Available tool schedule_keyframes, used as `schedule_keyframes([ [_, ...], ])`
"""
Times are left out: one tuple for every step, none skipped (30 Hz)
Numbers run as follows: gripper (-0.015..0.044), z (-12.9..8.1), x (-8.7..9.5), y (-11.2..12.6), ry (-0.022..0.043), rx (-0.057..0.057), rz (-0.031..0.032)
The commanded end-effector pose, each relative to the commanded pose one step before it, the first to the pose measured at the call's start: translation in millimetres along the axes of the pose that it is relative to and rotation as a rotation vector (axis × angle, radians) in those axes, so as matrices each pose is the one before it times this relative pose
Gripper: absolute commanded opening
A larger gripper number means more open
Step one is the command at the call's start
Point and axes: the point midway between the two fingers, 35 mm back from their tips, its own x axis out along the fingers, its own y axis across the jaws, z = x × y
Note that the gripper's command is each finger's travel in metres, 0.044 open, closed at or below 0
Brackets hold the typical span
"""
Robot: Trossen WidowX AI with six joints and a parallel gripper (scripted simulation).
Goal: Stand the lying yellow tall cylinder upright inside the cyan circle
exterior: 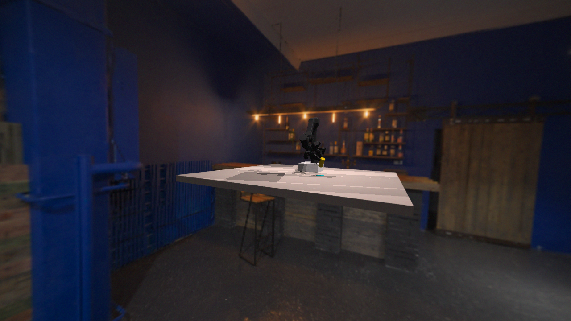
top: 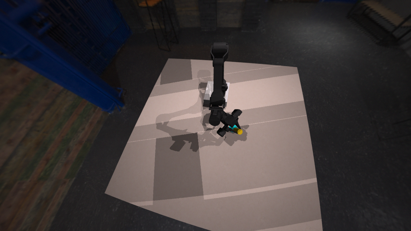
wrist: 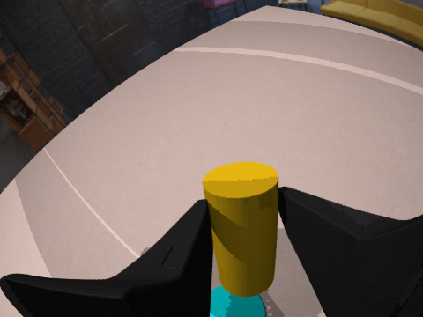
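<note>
I am gripping the yellow tall cylinder (top: 240, 132) (exterior: 321, 162) (wrist: 243, 238) between my gripper's (top: 237, 127) (exterior: 320, 158) (wrist: 243, 211) fingers, one pressing on each side near its upper end. Taking the cyan circle (top: 233, 127) (exterior: 320, 175) (wrist: 235, 304) as my landmark, I am holding the cylinder above it, raised off the table (top: 252, 160) (exterior: 295, 187) (wrist: 176, 132). In the exterior view the cylinder is leaning a little, its top tipping away from my white base block (top: 206, 101) (exterior: 305, 167), and a gap is showing between its lower end and the circle. My arm (top: 218, 71) (exterior: 313, 128) is rising from that block, which is standing behind the circle in the exterior view. My wrist is bending down toward the circle, and my fingers are reaching obliquely outward over it. In my wrist view, the circle is showing partly behind the cylinder's lower end and one finger.
</note>
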Motion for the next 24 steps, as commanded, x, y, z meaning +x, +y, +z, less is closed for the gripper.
schedule_keyframes([
  [0.0105, -2.31, -1.39, 2.04, -0.02235, 0.0039, 0.00761],
  [0.0105, -0.03, -0.48, 0.05, -0.00637, -0.0013, 0.0006],
  [0.0105, -0.03, -0.49, 0.06, -0.00635, -0.0013, 0.0006],
  [0.0105, -0.03, -0.5, 0.07, -0.00633, -0.0014, 0.0006],
  [0.0105, -0.03, -0.51, 0.08, -0.00631, -0.0014, 0.00061],
  [0.0105, -0.03, -0.51, 0.09, -0.00629, -0.0015, 0.00061],
  [0.0105, -0.02, -0.52, 0.1, -0.00627, -0.0015, 0.00061],
  [0.0105, -0.02, -0.53, 0.11, -0.00625, -0.0015, 0.00061],
  [0.0105, -0.02, -0.53, 0.12, -0.00623, -0.0016, 0.00062],
  [0.0105, -0.02, -0.54, 0.12, -0.00621, -0.0016, 0.00062],
  [0.0105, -0.01, -0.55, 0.13, -0.00619, -0.0016, 0.00062],
  [0.0105, -0.01, -0.55, 0.14, -0.00616, -0.0017, 0.00063],
  [0.0105, -0.01, -0.56, 0.15, -0.00614, -0.0017, 0.00063],
  [0.0105, -0.01, -0.57, 0.16, -0.00612, -0.0017, 0.00063],
  [0.0105, -0.01, -0.57, 0.17, -0.0061, -0.0018, 0.00064],
  [0.0105, 0.0, -0.58, 0.18, -0.00608, -0.0018, 0.00064],
  [0.0105, 0.0, -0.59, 0.19, -0.00605, -0.0018, 0.00065],
  [0.0105, 0.0, -0.59, 0.2, -0.00603, -0.0019, 0.00065],
  [0.0105, 0.0, -0.6, 0.21, -0.00601, -0.0019, 0.00065],
  [0.0105, 0.01, -0.6, 0.22, -0.00598, -0.0019, 0.00066],
  [0.0105, 0.01, -0.61, 0.23, -0.00596, -0.002, 0.00066],
  [0.0105, 0.01, -0.61, 0.24, -0.00594, -0.002, 0.00067],
  [0.0105, 0.02, -0.62, 0.25, -0.00591, -0.002, 0.00068],
  [0.0105, 0.02, -0.62, 0.27, -0.00589, -0.0021, 0.00068],
])
